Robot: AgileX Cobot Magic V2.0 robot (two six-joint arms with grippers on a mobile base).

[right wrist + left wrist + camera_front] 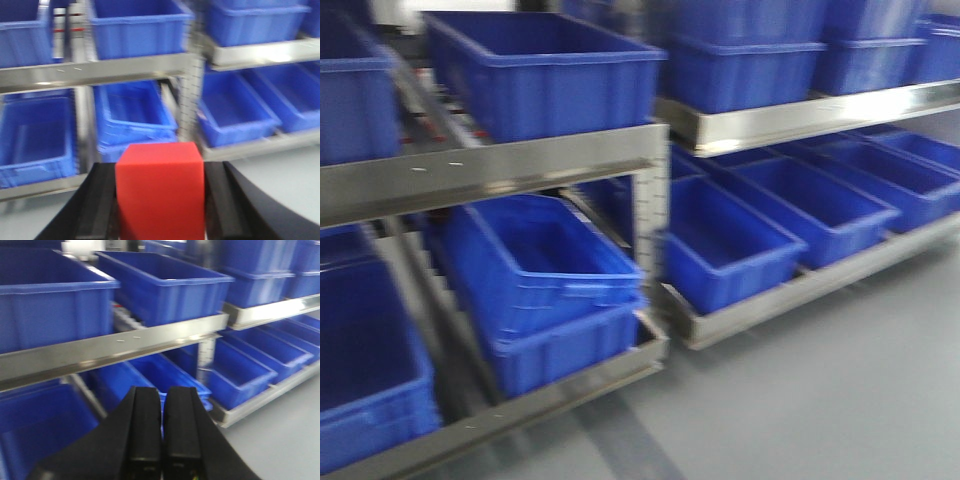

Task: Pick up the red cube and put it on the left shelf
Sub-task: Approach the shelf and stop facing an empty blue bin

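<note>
Right tool [160,170] is clamping a solid red cube [160,197], facing the brushed stainless-steel left shelf [100,72]; left tool [162,390] is sitting closed, empty.

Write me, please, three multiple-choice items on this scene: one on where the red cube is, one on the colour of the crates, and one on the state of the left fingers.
1. Where is the red cube?
A. in a crate
B. between the right fingers
C. on the floor

2. What colour are the crates on the left shelf?
A. blue
B. green
C. grey

3. How do the left fingers stand?
A. wide open
B. shut on a cube
C. shut, holding nothing

Answers:
1 B: the right wrist view shows the cube clamped between the two dark fingers.
2 A: every crate in view is blue.
3 C: the left wrist view shows the fingers almost touching, with nothing between them.
</note>
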